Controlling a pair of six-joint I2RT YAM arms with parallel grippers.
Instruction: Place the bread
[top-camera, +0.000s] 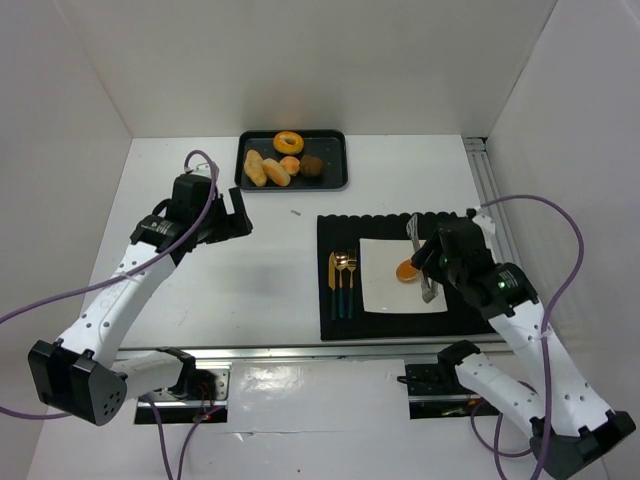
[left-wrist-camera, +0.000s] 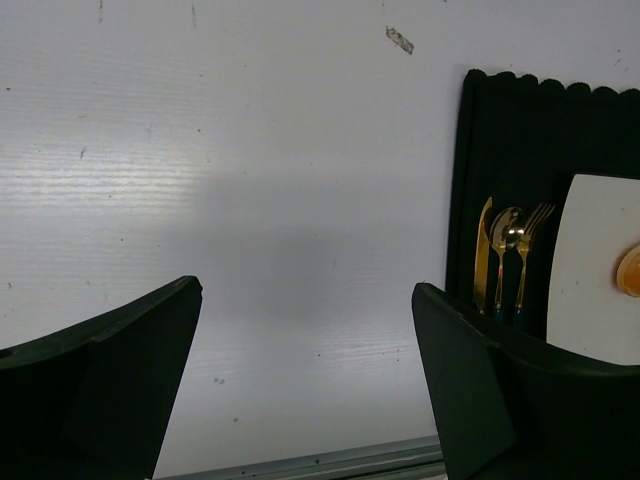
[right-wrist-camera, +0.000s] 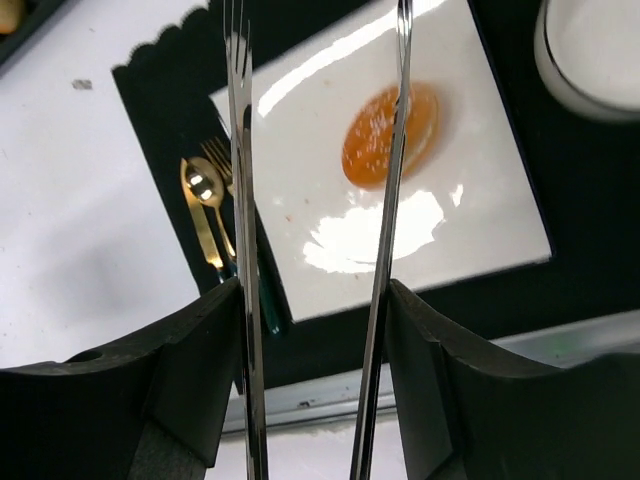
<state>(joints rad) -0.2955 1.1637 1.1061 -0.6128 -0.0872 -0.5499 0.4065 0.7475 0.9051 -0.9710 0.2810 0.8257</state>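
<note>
Top external view hides much of the right gripper (top-camera: 432, 262) under its own wrist, so we read its grip from the right wrist view. There both fingers (right-wrist-camera: 190, 370) press from outside on the two metal arms of the tongs (right-wrist-camera: 243, 200), which it holds. The tong arms stand partly spread, and the upper edge of that view cuts off their tips.

The bread (right-wrist-camera: 365, 140), an orange glazed piece, lies on the white square plate (right-wrist-camera: 480, 200). One tong arm crosses in front of it, and we cannot tell if it touches. In the upper right corner a white round object (right-wrist-camera: 590, 50) is cut off, and we cannot say what it is. The plate lies on a black placemat (top-camera: 335, 235), with gold cutlery (top-camera: 341, 283) just beside its left edge.

The right arm bends forward over the plate, with the wrist slanting down. The left arm reaches forward over the white table (top-camera: 250, 290), well apart from the placemat. The left gripper (left-wrist-camera: 305, 300) has its jaws spread wide and holds nothing.

At the back a black tray (top-camera: 332, 150) carries other breads (top-camera: 270, 168), too small to tell apart except one ring shape.
</note>
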